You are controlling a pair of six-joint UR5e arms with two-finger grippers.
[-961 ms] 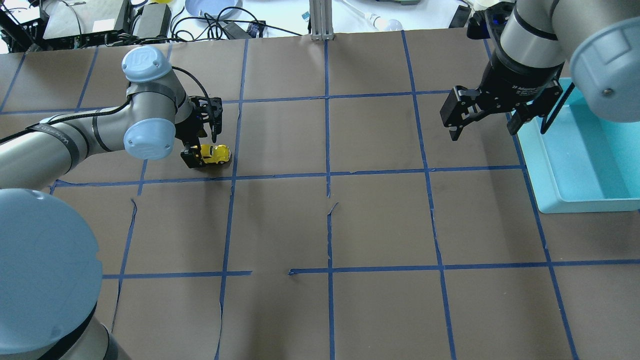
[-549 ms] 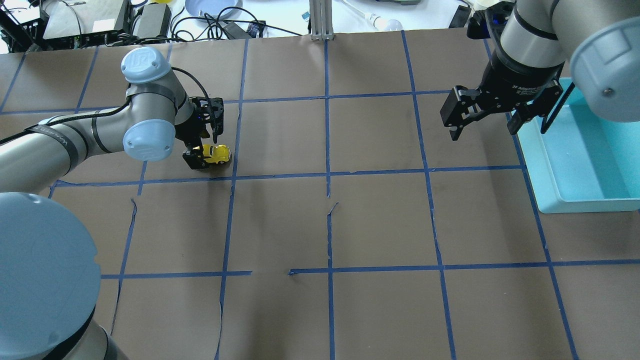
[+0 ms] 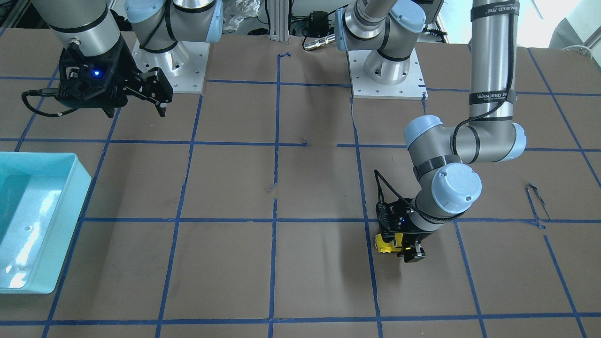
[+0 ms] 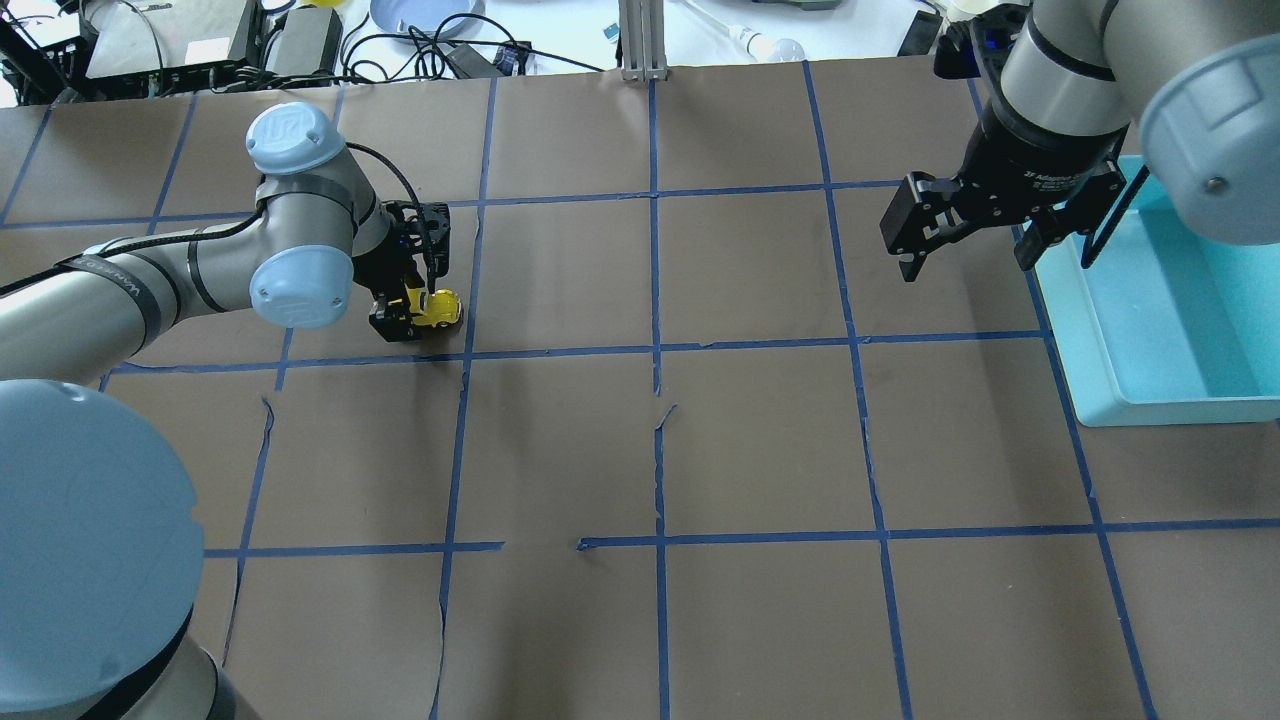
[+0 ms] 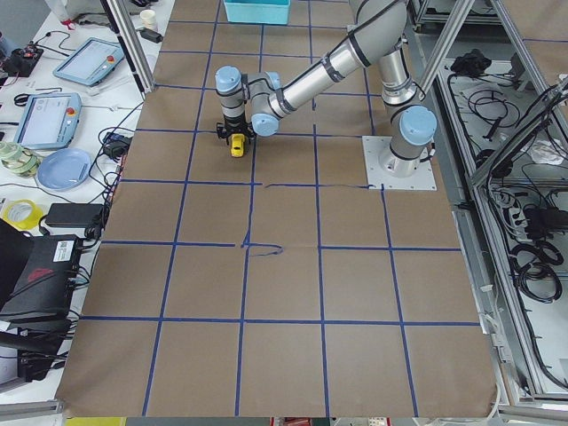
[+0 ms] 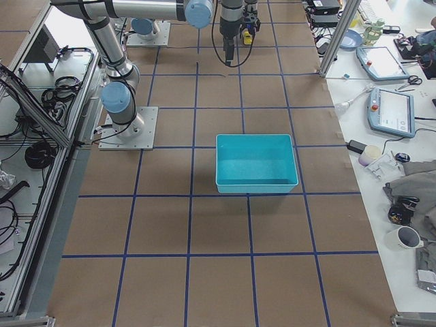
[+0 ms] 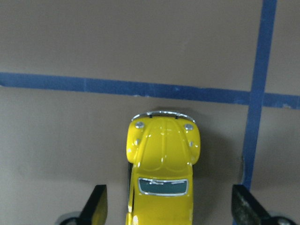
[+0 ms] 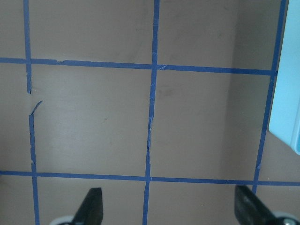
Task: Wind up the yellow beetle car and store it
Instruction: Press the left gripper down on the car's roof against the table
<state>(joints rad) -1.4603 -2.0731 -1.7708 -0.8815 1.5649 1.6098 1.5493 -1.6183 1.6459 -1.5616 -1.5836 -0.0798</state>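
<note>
Yellow beetle car [image 7: 161, 173] sits untouched between the left fingers [image 7: 97, 206], spread wide; right fingers [image 8: 91, 206] gape empty.

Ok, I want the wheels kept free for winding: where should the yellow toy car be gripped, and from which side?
Across its flanks, around the doors, coming straight down from above. The car stands on its wheels on the table, and the flanks are its narrowest, flattest span. The open left pincer straddles them, touching neither.

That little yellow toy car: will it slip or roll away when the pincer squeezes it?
The yellow beetle car looks glossy and rounded, so it may slip under a squeeze. Standing upright, it would probably roll if nudged lengthwise.
</note>
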